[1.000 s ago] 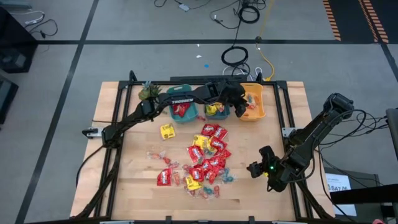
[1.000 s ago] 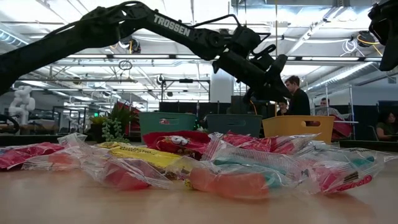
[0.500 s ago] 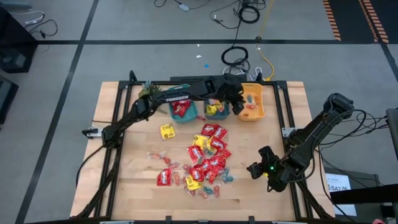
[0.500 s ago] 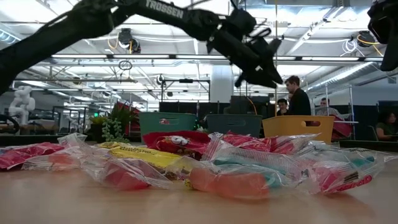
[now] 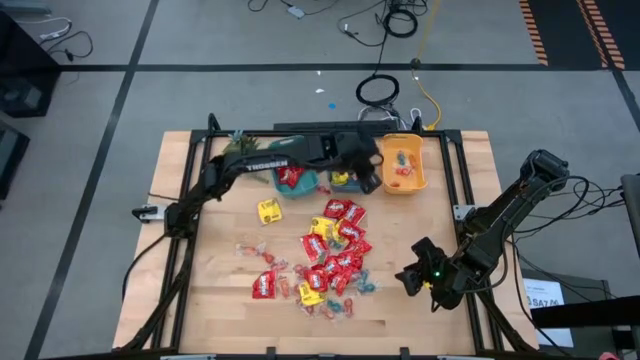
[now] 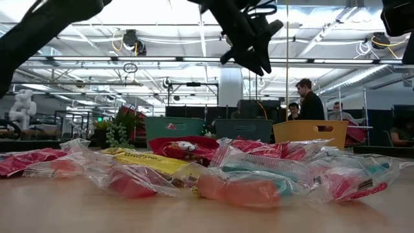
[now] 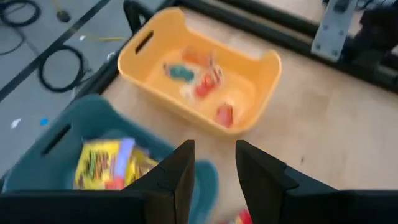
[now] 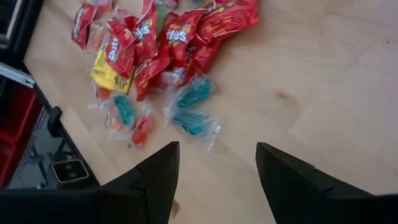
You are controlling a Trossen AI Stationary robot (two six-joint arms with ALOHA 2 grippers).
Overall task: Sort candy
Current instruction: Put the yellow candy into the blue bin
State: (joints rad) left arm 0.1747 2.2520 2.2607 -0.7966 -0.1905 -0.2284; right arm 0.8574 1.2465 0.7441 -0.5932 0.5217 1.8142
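the left tool [image 5: 368, 176] has drawn back from over the yellow bin [image 5: 405, 163] at the far edge of the counter [image 5: 220, 290] and now hangs above the teal bin [image 7: 56, 152] next to it, fingers [image 7: 177, 174] apart with nothing between them; the right tool [image 5: 412, 276] has barely stirred near the right edge, its fingers [image 8: 155, 177] also parted and empty, looking down on the pile. the candy [image 5: 332, 252] lies heaped in the middle of the counter, red packets [image 8: 180, 34] overlapping yellow ones, with little teal twist-wrapped pieces [image 8: 193, 93] strewn toward the near edge and one yellow packet [image 5: 268, 211] off by itself toward the left. a few small sweets already sit in the yellow bin, and yellow packets in the teal one. from where i stand these look feather-light, crinkly and slick, the sort that skate away when nudged. i'd guess the flat packets are best pinched across the narrow middle or by a lifted edge, and the twist pieces by the firm body, not the flimsy tails. the loose ones at the fringe look the easiest pick.
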